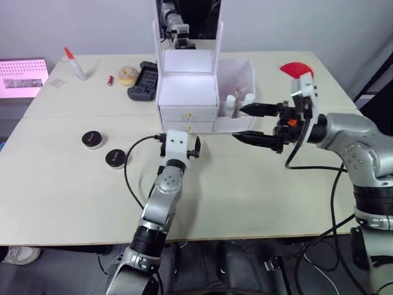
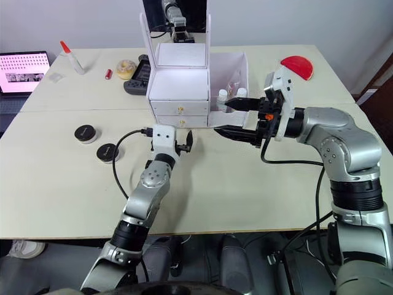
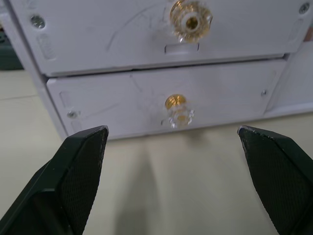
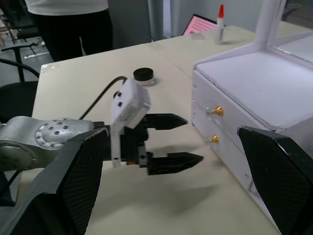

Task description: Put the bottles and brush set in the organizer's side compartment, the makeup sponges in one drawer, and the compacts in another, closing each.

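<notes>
Now the left gripper (image 1: 178, 149) hovers low over the tabletop (image 1: 258, 196), just in front of the organizer (image 1: 187, 92), with its fingers (image 3: 80, 166) spread wide and empty on either side of the lower drawer's gold knob (image 3: 177, 108). Both drawers look shut. The right gripper (image 1: 253, 124) hangs beside the side compartment (image 1: 236, 77), its fingers also apart and holding nothing. White bottles (image 1: 230, 104) stand inside that bin.

The step in hand seems to be opening the lower drawer. To do it well, the left gripper should ease forward until the knob sits squarely between the fingers, close gently, then pull straight back along the tabletop, so the light box does not slide or tip. The right gripper could steady the box if it creeps.

The two compacts (image 1: 92, 139) lie well apart from the organizer, off to the robot's left. The makeup sponges and the brush set I cannot pick out; they may be inside a drawer or behind the bin's wall. Whether the knob's clear tip is loose cannot be told.
</notes>
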You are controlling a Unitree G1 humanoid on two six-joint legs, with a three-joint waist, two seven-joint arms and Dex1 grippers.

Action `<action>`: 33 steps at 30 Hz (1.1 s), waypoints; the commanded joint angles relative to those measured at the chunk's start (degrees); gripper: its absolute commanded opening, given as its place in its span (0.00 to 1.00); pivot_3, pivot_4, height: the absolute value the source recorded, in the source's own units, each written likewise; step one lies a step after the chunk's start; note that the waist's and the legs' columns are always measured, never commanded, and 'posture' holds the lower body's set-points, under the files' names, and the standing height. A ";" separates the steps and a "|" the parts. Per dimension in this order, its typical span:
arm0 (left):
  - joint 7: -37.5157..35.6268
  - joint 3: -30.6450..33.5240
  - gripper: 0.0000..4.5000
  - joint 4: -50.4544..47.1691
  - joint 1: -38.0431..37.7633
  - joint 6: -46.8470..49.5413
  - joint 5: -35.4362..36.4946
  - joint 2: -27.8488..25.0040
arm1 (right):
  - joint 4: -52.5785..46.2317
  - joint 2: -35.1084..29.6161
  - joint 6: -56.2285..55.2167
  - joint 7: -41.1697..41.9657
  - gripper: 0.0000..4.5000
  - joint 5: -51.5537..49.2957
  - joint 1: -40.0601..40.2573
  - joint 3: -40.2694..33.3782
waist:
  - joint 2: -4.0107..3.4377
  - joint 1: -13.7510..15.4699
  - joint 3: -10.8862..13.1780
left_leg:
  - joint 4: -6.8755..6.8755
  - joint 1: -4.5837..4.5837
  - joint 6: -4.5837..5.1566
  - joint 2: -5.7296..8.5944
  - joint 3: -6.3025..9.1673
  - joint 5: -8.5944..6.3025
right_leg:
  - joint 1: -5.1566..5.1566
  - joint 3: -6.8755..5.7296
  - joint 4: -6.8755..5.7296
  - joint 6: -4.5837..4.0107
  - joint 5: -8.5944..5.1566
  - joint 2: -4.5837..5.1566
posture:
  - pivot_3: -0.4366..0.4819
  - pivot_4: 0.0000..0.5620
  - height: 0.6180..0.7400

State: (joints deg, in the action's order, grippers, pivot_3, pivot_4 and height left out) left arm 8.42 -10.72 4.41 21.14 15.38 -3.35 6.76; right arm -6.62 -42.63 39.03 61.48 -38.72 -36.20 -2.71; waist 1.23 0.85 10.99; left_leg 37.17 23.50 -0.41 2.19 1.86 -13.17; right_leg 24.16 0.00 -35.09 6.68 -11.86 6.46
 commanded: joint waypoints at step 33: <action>1.20 2.74 0.06 13.06 7.16 -8.44 -1.66 3.50 | -2.99 -0.21 -0.47 -1.33 1.00 -0.39 0.65 -2.94 | 0.01 0.01 0.01 | -0.01 0.04 0.00 0.02 0.03 0.00 | 0.02 -0.04 0.02 0.13 0.07 0.00 | 0.48 0.27 0.97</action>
State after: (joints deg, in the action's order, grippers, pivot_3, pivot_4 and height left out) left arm 10.00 -7.63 18.13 27.42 7.94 -4.51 9.66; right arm -7.69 -42.18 38.83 60.39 -38.49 -35.17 -3.64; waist 1.24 0.86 10.99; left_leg 37.16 23.54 -0.41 2.21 1.89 -13.17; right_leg 24.17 -0.04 -35.07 6.82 -11.79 6.46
